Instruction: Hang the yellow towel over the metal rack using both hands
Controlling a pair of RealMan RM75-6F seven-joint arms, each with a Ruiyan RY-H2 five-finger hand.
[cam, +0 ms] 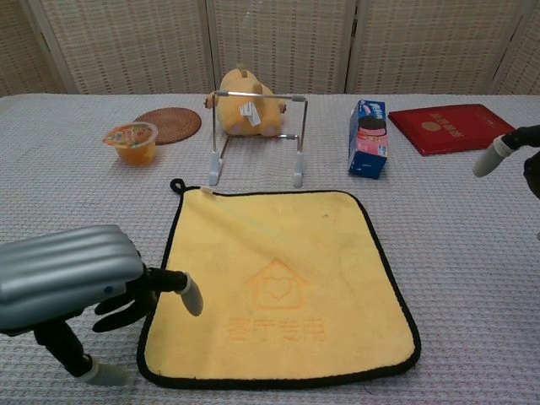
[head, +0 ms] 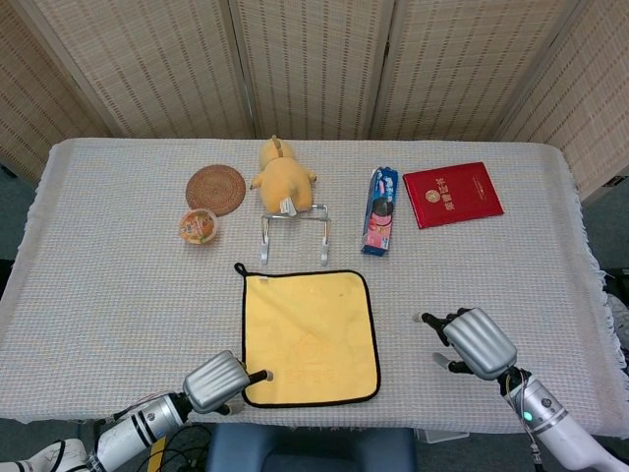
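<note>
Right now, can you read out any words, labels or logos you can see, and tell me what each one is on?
Yellow towel: embossed house-and-heart logo above a row of characters, too faint to read.
Red booklet: gold emblem and characters, too small to read.
Blue snack pack: print too blurred to read.
Plush toy's tag: unreadable.
Jelly cup: lid print unreadable.

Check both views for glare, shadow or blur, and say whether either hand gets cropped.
Head view: even, soft light, faint shadows, all sharp; both the left hand and right hand show whole. Chest view: the left hand looms large at the yellow towel edge, slightly soft; the right hand is cut by the frame edge. No glare.
</note>
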